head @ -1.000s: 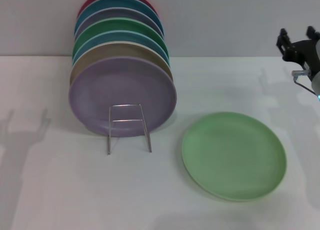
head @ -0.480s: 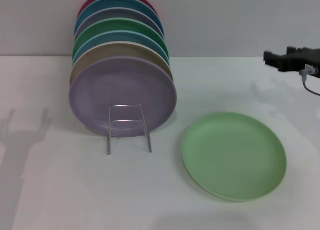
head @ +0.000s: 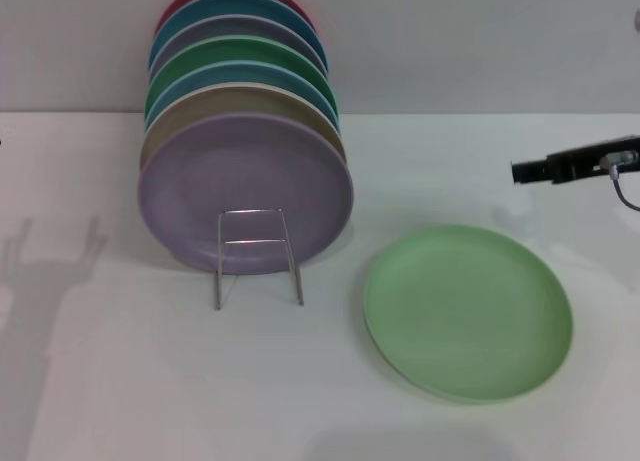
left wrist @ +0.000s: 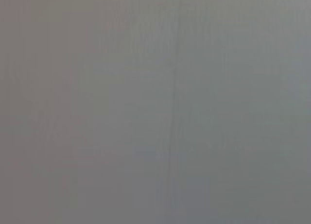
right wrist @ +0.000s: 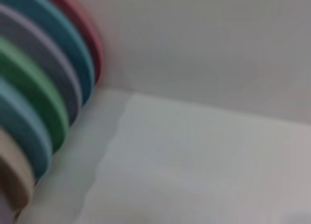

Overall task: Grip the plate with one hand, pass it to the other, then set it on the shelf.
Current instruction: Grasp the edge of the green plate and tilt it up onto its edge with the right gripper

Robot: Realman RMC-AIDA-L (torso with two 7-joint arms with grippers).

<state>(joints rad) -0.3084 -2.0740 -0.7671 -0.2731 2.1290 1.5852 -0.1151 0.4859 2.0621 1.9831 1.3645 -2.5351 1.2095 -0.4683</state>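
Observation:
The pale mint-green plate [head: 467,311] lies flat on the white table, right of centre. The silver wire shelf [head: 257,256] stands to its left and holds a row of upright plates. My right gripper [head: 522,170] reaches in from the right edge, seen side-on, above the table just behind the plate's far right rim and apart from it. My left gripper is out of view; only its shadow falls on the table at the left. The left wrist view shows only a blank grey surface.
Several upright plates fill the shelf, a lavender plate [head: 245,193] at the front and a darker green plate [head: 240,53] further back. Their rims [right wrist: 34,107] also show in the right wrist view. A grey wall stands behind the white table [head: 450,151].
My right gripper has come down and to the left from the upper right corner and turned level, pointing left. The plate and shelf have not moved.

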